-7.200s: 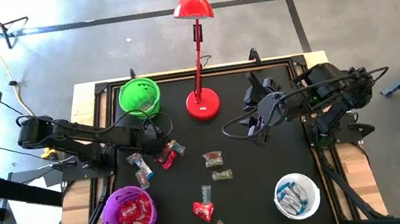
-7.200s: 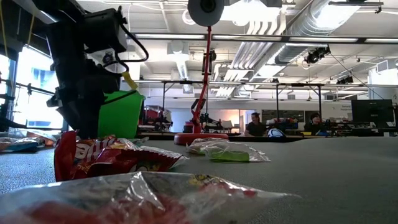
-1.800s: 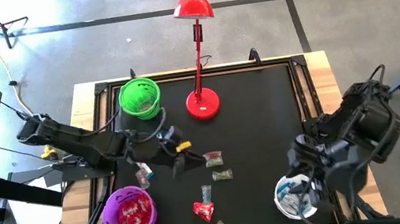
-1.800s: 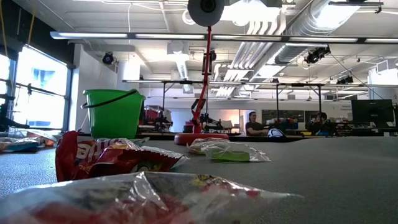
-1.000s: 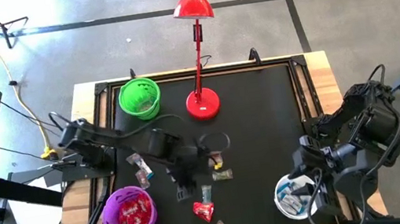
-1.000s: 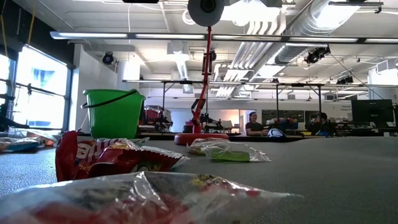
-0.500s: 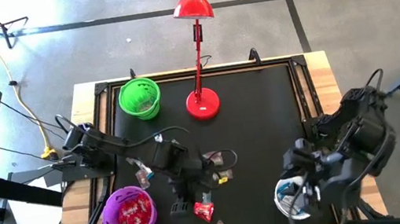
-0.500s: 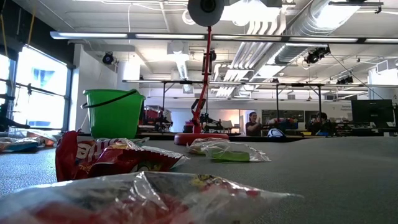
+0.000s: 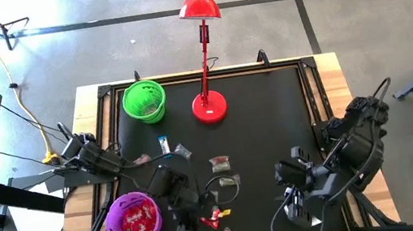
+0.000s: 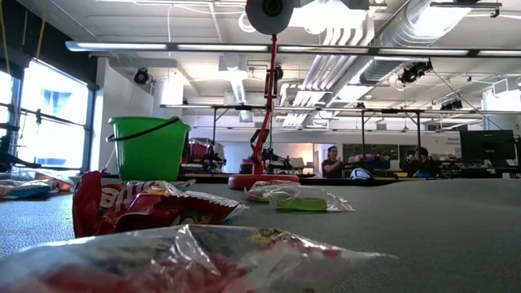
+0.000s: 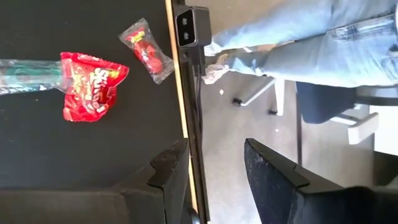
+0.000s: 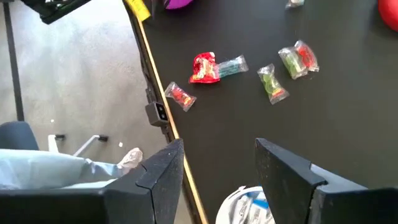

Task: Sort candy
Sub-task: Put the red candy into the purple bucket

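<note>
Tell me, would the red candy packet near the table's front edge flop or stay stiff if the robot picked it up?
Probably floppy: the red candy packet is a crinkled, puffy wrapper lying flat on the table, so it would likely bend when pinched. It also looks light for its size, a thin bag. The shiny film might be slippery, and it seems unlikely to roll.

Three bowls sit on the black table (image 9: 265, 123): one green bowl (image 9: 144, 101), one purple bowl (image 9: 133, 221) heaped with red sweets, one white bowl (image 9: 296, 210) mostly hidden. One red lamp (image 9: 204, 58) stands there. Loose candies (image 9: 219, 163) number roughly seven, though some overlap. Two dark arms.
</note>
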Robot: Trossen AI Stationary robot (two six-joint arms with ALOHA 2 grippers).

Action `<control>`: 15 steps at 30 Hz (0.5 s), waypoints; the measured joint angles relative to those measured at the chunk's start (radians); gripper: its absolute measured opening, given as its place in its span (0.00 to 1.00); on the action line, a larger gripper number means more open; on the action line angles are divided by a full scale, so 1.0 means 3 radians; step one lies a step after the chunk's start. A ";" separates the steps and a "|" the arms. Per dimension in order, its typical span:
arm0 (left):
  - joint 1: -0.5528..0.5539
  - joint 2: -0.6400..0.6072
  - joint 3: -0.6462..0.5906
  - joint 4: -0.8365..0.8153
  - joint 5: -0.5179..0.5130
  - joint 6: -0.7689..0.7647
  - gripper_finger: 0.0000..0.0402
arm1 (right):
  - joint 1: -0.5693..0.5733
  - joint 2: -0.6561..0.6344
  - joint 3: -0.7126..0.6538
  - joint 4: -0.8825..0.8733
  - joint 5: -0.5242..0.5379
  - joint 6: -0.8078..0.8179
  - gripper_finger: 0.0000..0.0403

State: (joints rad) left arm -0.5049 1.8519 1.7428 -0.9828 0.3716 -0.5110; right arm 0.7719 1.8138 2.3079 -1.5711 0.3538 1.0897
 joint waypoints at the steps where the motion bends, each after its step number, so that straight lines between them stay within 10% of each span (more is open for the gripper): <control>1: -0.0013 0.0000 0.0000 0.0002 -0.0026 -0.0001 0.35 | -0.0020 -0.0003 0.0001 0.0000 -0.0002 -0.0057 0.48; 7: -0.0043 0.0000 0.0000 0.0004 -0.0064 -0.0005 0.35 | -0.0100 -0.0085 -0.0197 0.0012 -0.0128 -0.0326 0.48; 15: 0.0031 0.0000 0.0000 0.0008 -0.0132 -0.0039 0.35 | -0.0173 -0.1086 -0.2047 -0.0004 -0.0544 0.0104 0.48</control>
State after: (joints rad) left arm -0.4957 1.8519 1.7428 -0.9804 0.3320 -0.5228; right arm 0.7200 1.4878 1.6940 -1.5723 0.1905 1.1209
